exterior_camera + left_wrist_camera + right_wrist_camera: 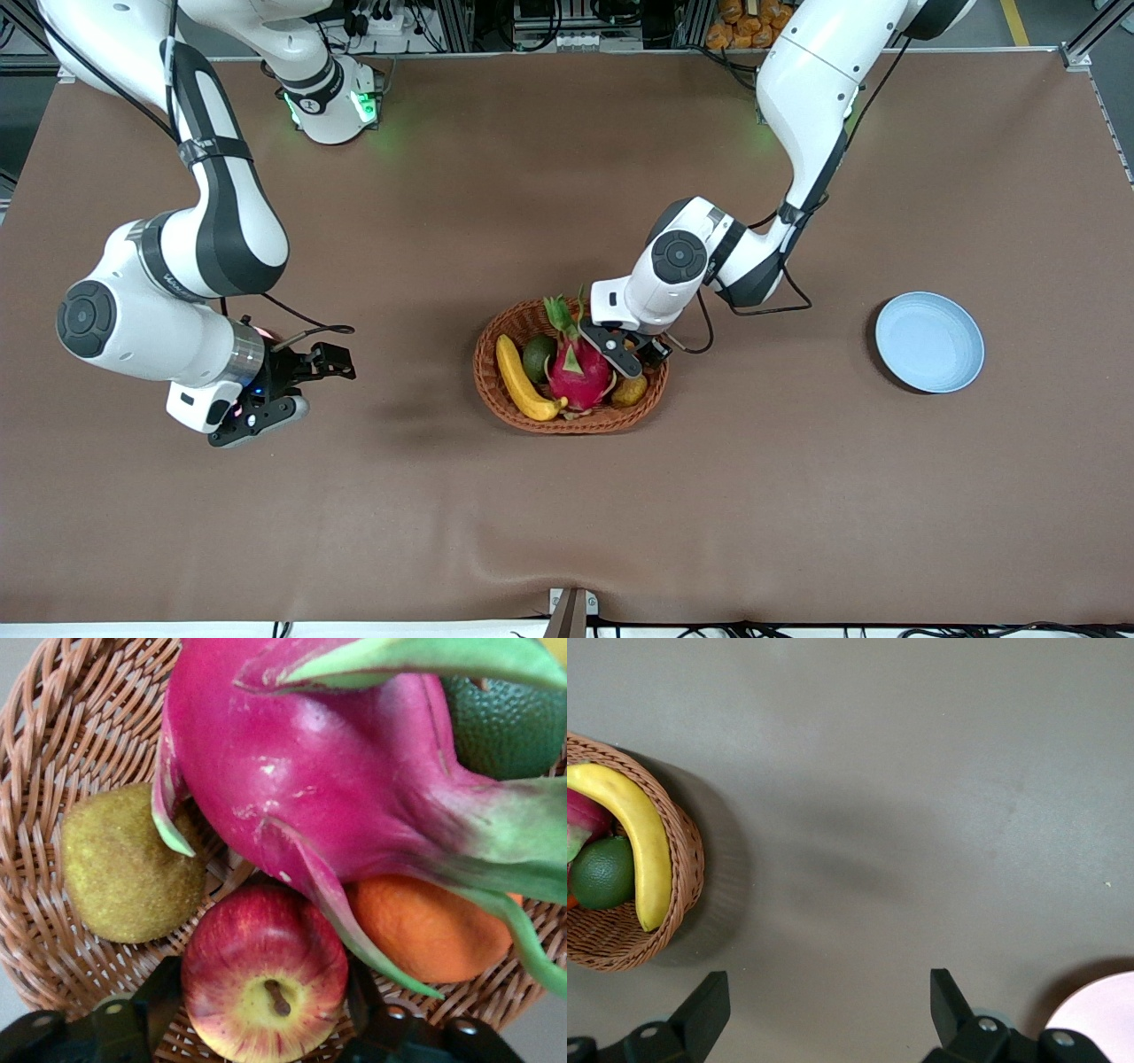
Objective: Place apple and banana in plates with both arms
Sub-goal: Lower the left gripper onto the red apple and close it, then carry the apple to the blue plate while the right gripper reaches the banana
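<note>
So the basket [571,372] is my landmark: banana [521,379] lies inside it, apple [264,973] too, under the dragon fruit [319,780]. My left gripper [266,1010] is closing on the apple's firm, smooth sides; right gripper [824,1010] waits spread wide beside the basket.

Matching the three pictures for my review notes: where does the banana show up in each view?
Front view: the banana lies in the wicker basket, along the rim toward the right arm's end of the table.
Left wrist view: just a yellow sliver in the top right corner; the apple fills the foreground.
Right wrist view: it curves along the basket's inner rim, beside a green fruit.
Shared landmark: the wicker basket.
</note>
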Available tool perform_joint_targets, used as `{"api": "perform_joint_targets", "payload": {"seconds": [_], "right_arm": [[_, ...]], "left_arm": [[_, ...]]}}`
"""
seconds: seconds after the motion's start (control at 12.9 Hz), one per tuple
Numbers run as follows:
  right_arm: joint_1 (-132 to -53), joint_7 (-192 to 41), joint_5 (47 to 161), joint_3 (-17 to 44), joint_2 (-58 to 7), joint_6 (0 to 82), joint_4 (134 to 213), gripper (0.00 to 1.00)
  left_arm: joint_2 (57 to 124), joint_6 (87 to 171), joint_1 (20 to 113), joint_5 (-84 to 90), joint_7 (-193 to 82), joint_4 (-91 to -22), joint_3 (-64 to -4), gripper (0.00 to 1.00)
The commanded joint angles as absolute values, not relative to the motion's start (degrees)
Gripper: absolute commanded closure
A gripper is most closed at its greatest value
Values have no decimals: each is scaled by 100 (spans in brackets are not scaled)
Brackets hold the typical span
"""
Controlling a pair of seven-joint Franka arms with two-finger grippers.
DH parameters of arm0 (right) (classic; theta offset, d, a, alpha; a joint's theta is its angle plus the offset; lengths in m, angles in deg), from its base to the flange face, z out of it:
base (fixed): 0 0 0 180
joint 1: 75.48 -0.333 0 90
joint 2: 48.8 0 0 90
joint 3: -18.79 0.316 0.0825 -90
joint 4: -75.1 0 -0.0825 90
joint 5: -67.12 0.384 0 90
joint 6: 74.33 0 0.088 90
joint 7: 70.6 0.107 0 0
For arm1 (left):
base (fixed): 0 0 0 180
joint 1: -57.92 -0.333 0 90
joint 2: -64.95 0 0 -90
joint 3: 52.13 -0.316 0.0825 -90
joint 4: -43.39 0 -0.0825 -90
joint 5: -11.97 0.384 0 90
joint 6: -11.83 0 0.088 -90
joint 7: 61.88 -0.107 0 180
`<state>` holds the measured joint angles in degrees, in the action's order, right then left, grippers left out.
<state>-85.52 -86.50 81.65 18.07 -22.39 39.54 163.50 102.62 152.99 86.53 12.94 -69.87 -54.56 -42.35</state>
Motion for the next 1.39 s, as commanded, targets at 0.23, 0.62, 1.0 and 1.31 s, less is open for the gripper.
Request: {"api": "perform_joint_targets", "payload": {"seconds": [0.23,0.62,1.0,1.31], "right_arm": [[-8593,-8651,8259,1791,-2147,4018,16246,0],[-9067,-8554,8276,1791,-1963,4983,16220,0],[-9744,-7309,8276,1791,-1418,6004,16150,0],[-10438,-6788,8224,1782,-812,6345,15447,0]], "left_arm": [[9398,14336,8561,1399,-6717,-5496,-4238,70],[8360,12655,8027,1399,-6109,-5548,-4229,75],[7508,12231,6937,1355,-6117,-6275,-4194,73],[6585,12451,6269,1346,-6346,-7462,-4194,73]]}}
